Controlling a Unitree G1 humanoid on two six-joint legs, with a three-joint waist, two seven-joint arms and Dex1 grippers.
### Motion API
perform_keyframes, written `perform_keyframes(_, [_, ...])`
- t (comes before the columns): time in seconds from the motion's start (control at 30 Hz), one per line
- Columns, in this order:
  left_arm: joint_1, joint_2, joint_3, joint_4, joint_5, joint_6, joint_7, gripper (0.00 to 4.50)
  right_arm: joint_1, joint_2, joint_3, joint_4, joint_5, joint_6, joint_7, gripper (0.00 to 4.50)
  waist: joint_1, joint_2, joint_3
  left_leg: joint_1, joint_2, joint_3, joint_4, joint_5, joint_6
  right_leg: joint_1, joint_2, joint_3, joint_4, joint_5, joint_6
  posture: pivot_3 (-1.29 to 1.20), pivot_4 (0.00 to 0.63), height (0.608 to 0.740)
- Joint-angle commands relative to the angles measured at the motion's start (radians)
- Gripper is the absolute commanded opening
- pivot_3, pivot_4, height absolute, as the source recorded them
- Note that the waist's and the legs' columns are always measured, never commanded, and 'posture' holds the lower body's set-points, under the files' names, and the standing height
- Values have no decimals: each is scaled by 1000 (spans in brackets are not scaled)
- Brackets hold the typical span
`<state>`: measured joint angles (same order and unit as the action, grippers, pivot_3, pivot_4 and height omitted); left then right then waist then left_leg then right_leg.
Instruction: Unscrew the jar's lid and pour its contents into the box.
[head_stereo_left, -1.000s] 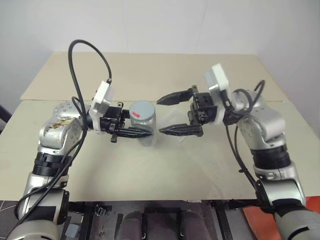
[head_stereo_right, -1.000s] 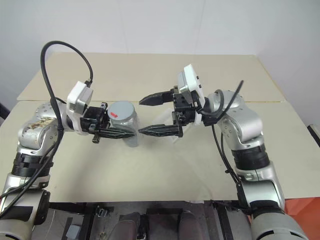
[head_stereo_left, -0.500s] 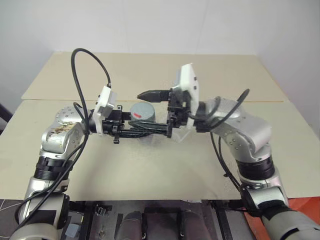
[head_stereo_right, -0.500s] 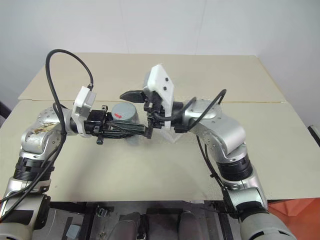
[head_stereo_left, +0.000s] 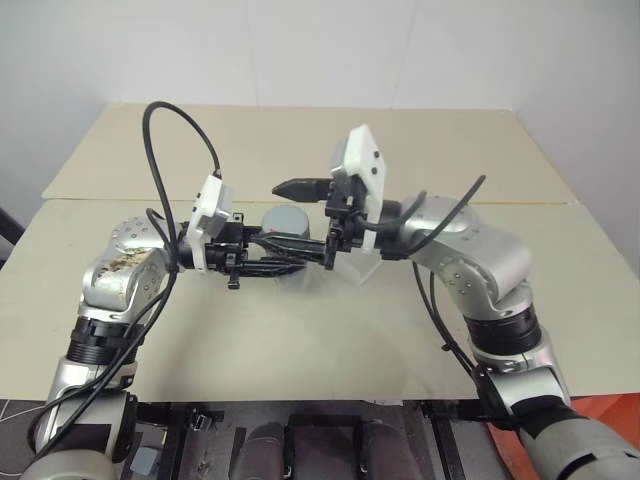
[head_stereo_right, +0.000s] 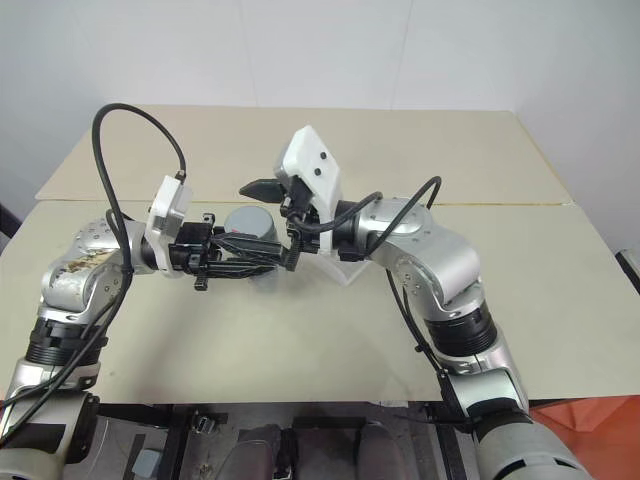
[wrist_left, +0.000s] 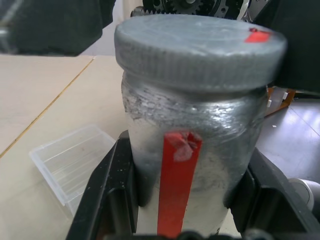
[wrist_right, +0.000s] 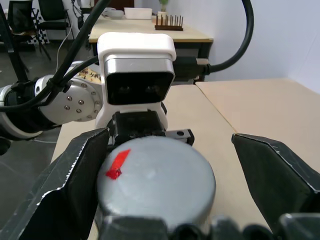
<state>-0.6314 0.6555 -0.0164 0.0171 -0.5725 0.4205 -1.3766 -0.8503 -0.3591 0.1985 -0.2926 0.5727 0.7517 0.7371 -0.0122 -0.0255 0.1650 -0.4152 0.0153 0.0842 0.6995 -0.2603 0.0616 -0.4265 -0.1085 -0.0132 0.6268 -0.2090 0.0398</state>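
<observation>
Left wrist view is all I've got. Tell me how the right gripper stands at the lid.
Observer: The right gripper is open, one finger on each side of the lid, not yet closed on it.
Operator: Give me the box's place on the table.
Observer: The box lies on the table to the right of the jar, under the right wrist.
</observation>
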Motion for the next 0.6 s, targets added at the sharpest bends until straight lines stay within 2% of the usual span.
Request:
perform_keyframes(0.03, [-3,21,26,-44,-29,-6,-31,1928,12,-63,-109,14,-10,-1,-21,4453,0,0,0,0,0,0,0,0,0,0,0,0,0,0,0,0,150,740])
perform_keyframes(0.33, [-17,30,28,-28,-36,-5,-47,1928,47,-162,-145,28,4,-13,-15,4453,0,0,0,0,0,0,0,0,0,0,0,0,0,0,0,0,150,740])
perform_keyframes(0.6, [-10,36,40,-29,-34,-5,-54,1928,59,-191,-187,40,10,-16,0,4453,-5,0,0,0,0,0,-1,0,0,0,0,1,-1,0,0,0,150,740])
